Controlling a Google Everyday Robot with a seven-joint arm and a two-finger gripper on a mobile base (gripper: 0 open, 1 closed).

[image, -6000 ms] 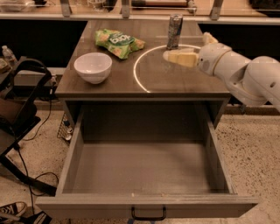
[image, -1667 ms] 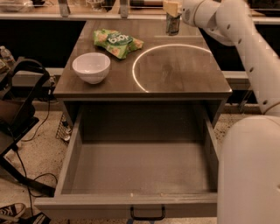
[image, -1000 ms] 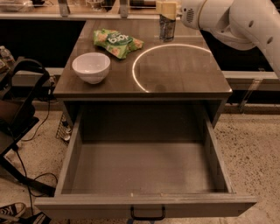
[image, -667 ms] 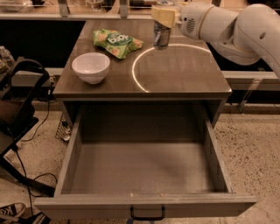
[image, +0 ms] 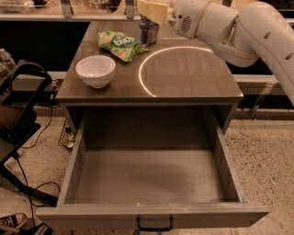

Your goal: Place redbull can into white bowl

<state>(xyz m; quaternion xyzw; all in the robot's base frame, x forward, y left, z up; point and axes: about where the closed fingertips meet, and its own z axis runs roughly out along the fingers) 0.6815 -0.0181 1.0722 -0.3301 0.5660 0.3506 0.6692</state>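
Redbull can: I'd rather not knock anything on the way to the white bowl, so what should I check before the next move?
1. Hold: ok. The tool is shut on the top of the redbull can, at the back of the table.
2. Can upright: ok.
3. Can lifted off the tabletop: ok.
4. White bowl upright and empty: ok, near the front left corner.
5. Straight path to the bowl: not ok. The green snack bag lies between the can and the bowl, so carry the can over it.
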